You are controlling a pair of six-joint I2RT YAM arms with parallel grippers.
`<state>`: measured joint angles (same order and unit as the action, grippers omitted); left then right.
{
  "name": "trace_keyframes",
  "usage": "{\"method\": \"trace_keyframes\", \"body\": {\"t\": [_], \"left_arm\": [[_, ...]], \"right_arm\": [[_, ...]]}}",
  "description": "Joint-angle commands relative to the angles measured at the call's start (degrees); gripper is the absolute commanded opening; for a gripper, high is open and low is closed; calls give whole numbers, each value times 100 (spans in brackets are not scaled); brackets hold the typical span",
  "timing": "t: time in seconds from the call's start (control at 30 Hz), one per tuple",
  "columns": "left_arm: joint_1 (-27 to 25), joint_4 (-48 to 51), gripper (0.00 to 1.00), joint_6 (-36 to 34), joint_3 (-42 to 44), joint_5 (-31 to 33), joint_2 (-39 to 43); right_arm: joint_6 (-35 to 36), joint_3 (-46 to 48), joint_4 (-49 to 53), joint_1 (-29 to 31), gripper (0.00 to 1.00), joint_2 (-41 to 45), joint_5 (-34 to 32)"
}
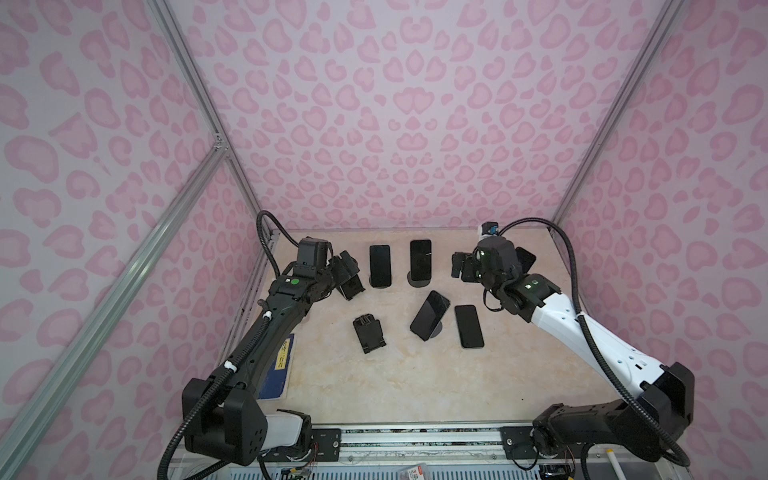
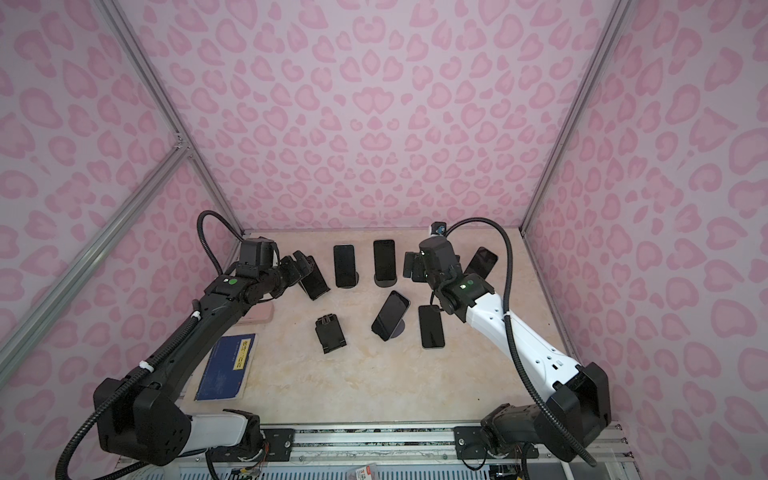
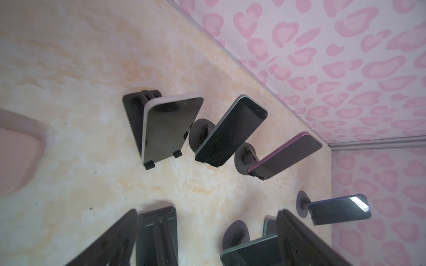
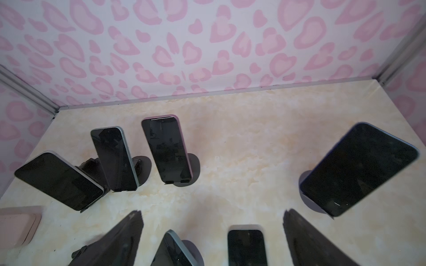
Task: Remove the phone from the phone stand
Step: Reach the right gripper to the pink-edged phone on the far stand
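right gripper [image 4: 212,214] has its jaws spread wide with nothing between them, hanging over a marbled counter [image 4: 242,138]. three phones sit in a row near the pink heart wall [image 4: 207,46]. a purple phone [image 4: 167,149] stands upright on a round stand [image 4: 195,168], a grey phone [image 4: 114,159] is just beside it, and next to that a tilted phone [image 4: 58,180] leans way over. well apart from those, a big phone [image 4: 359,168] leans on a dark base [image 4: 304,184]. closer to the jaws a flat phone [image 4: 246,247] lies on the counter, near a cut-off phone [image 4: 175,251] on a disc [image 4: 193,251]. there's some pink thing [image 4: 18,226] at the frame edge, can't tell what it is. every screen is dark.
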<state>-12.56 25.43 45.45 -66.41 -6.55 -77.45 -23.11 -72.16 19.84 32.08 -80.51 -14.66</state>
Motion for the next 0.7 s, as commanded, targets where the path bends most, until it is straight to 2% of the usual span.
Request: {"method": "trace_keyframes", "body": {"t": [0.0, 0.2, 0.5, 0.67], "left_arm": [[123, -82, 96, 347, -2, -655, -88], [248, -191, 96, 439, 5, -1229, -52], [305, -368, 96, 432, 207, -1219, 235], [353, -361, 96, 201, 163, -1193, 310]], "right_arm": [[1, -342, -436, 79, 97, -443, -137], [-307, -915, -62, 115, 95, -1106, 409], [-759, -1248, 274, 240, 93, -1581, 277], [-961, -1470, 273, 344, 92, -1733, 165]]}}
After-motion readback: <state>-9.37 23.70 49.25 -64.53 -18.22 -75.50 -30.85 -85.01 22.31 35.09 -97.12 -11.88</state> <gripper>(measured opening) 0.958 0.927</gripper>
